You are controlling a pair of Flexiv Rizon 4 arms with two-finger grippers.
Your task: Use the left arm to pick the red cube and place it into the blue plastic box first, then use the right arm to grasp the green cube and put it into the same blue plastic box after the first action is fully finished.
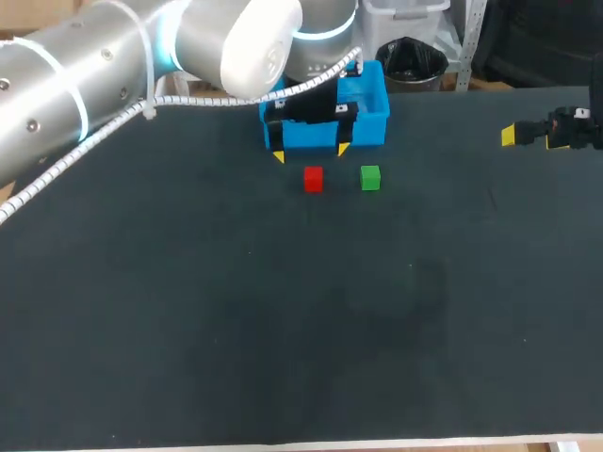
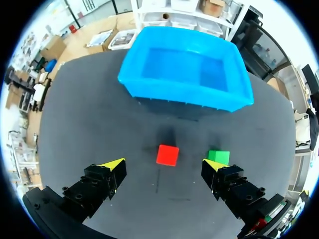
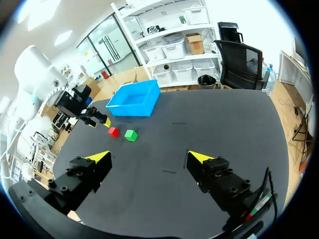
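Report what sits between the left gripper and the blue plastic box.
In the left wrist view, the red cube and the green cube on bare table lie between the left gripper and the blue plastic box.

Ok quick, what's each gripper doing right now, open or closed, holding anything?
Left gripper: open, holding nothing; the red cube is just ahead of it, untouched.
Right gripper: open, empty.

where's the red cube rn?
Head view: red cube sits on the table, just left of the green cube, near side of the box. Left wrist view: between the open left tool's tips, untouched.
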